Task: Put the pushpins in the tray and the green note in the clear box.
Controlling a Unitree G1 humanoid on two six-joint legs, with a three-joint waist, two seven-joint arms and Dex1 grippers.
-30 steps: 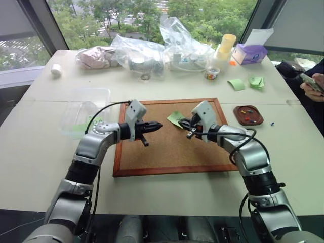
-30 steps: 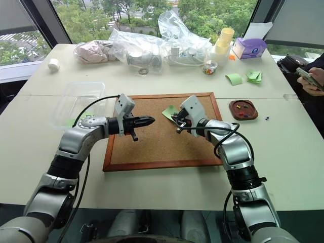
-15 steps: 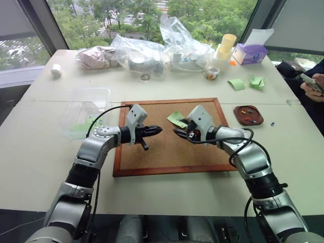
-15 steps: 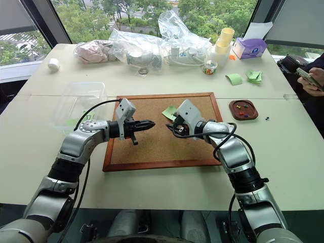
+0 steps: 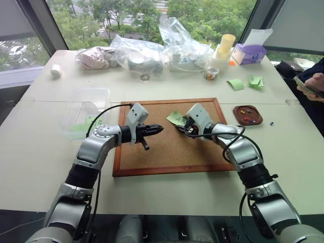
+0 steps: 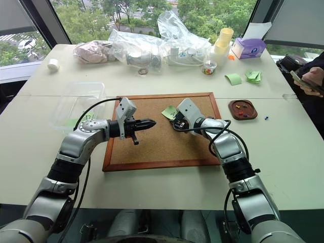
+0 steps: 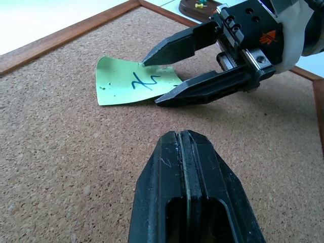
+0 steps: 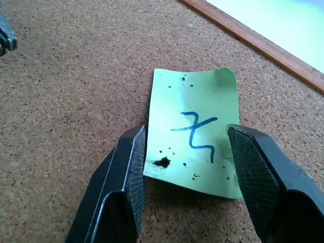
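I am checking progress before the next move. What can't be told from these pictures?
- Pushpins in the tray: too small in the eye views to count.
- Green note: its near edge lifts off the cork board; whether the right tool touches it is unclear.
- Clear box: contents blurred by its walls.

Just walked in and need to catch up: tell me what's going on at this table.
The robot's right end effector is open around the near edge of the green note, which lies on the cork board; it has not gripped it yet. The left end effector is shut and empty above the board. Several pushpins already lie in the tray. The clear box sits left of the board.
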